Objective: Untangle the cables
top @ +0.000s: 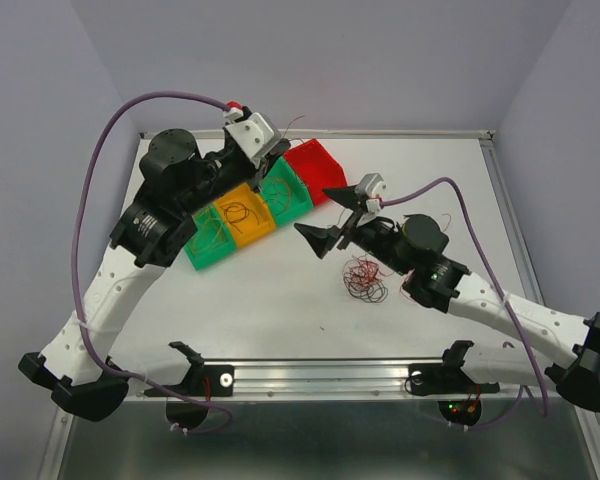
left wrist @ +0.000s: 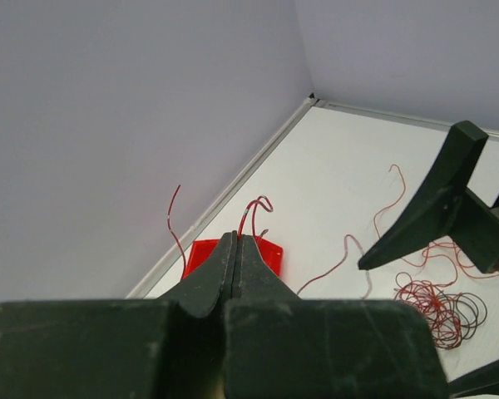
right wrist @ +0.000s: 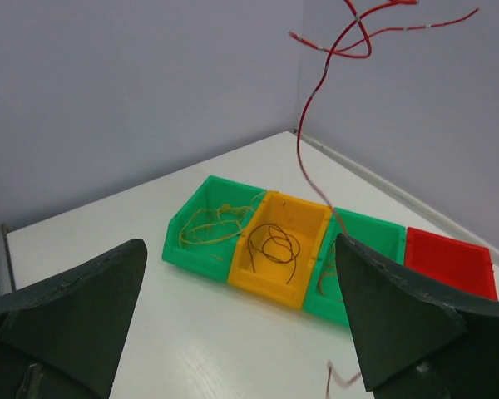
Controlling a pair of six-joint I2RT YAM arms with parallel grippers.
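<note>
The left gripper is seen above and just short of the red bin, its fingers pressed together on a single red strand. In the right wrist view the strand's long axis is roughly upright: curled ends point upward and away from the red bin, while the lower part drops toward the green bin beside it. Whether that lower end is free or joined to the rest cannot be told.

The step in hand is judged to be the passing of this strand to the right gripper. It would be done well if the right gripper were closed on the strand before the left one's release, since so springy a wire is likely to flick away if let go too soon. The trailing end should be checked first, so that nothing is dragged along.

To the right of the red bin, nearer the arms, the right gripper is held with its fingers spread wide and nothing between them. Just beyond it, further from the red bin, the remaining tangle of red and dark loops lies on the table.
</note>
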